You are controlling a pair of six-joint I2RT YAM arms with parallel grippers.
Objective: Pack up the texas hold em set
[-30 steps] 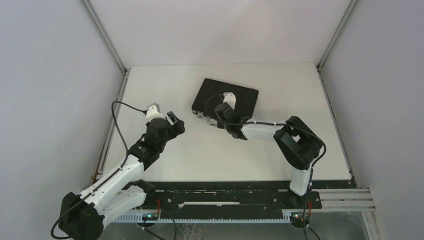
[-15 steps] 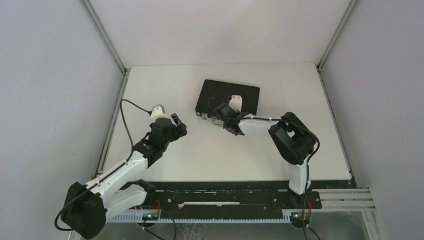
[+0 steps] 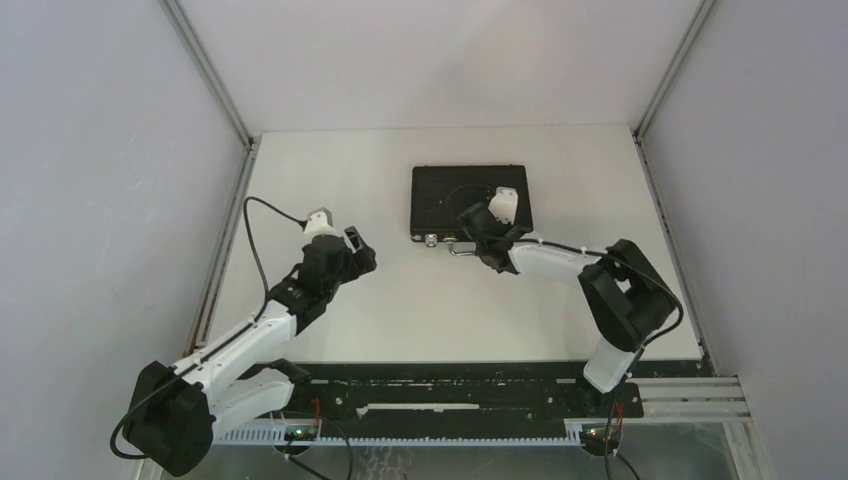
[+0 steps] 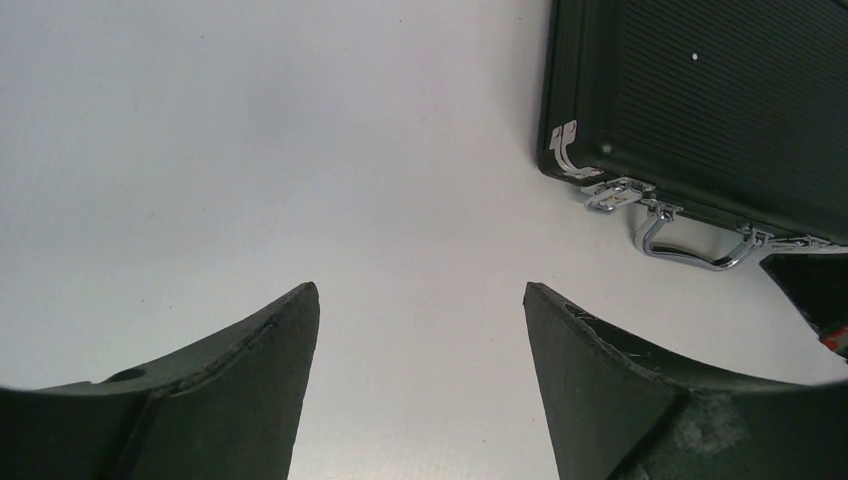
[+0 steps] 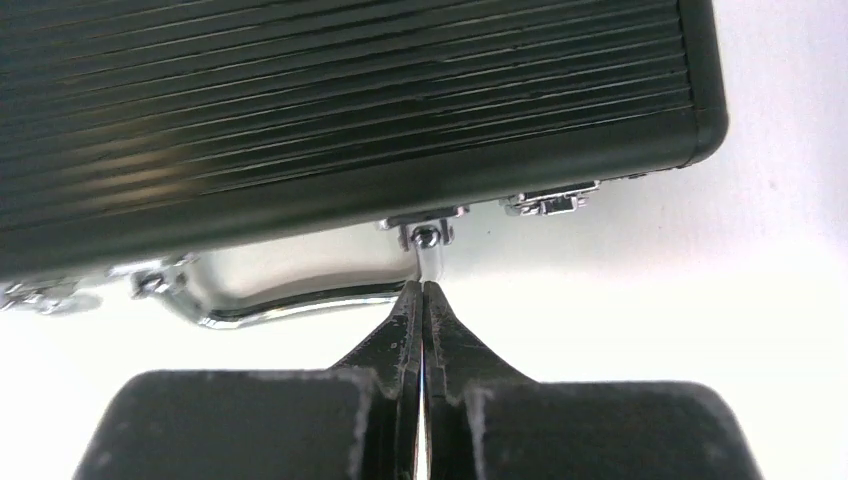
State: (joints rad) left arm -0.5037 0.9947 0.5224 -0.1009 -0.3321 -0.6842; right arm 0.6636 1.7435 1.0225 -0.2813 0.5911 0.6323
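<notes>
On the counter (image 3: 400,320), toward 12 o'clock: black case (image 3: 455,195) lying flat, lid down, silver handle (image 5: 270,300) on its 6 o'clock edge.
Right fingers (image 5: 400,335): pressed together with nothing between them, tips at the handle's right end, just under its hinge.
Left fingers (image 4: 265,345): apart, holding nothing, well apart from the case, at its 8 o'clock.

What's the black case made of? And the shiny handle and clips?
The briefcase looks like hard black plastic or coated metal. It is fairly matte, with fine ribs running across it and only a soft sheen. The handle and latches look like polished chrome metal, mirror-bright silver with sharp glints. Looks alone can't settle it.
</notes>
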